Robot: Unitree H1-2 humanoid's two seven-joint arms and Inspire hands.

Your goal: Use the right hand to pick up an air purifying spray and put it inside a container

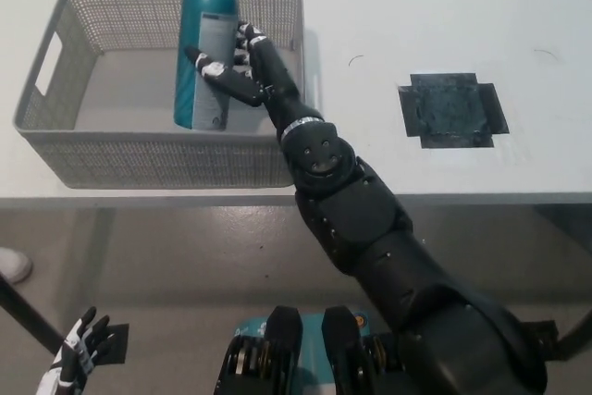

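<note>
A teal air purifying spray can [203, 43] with a teal cap is held upright over the grey mesh basket [55, 150], its base above the basket floor near the front wall. My black right hand [242, 69] reaches over the basket's right part and lies against the can's right side. Its fingers are closed round the can, and one lies across the can's front. My white left hand [79, 358] hangs low at the bottom left, off the table, fingers apart.
The basket sits at the left of a white table [388, 6], whose front edge runs across the middle of the picture. A dark square patch [453, 108] lies on the table to the right. Grey floor shows below.
</note>
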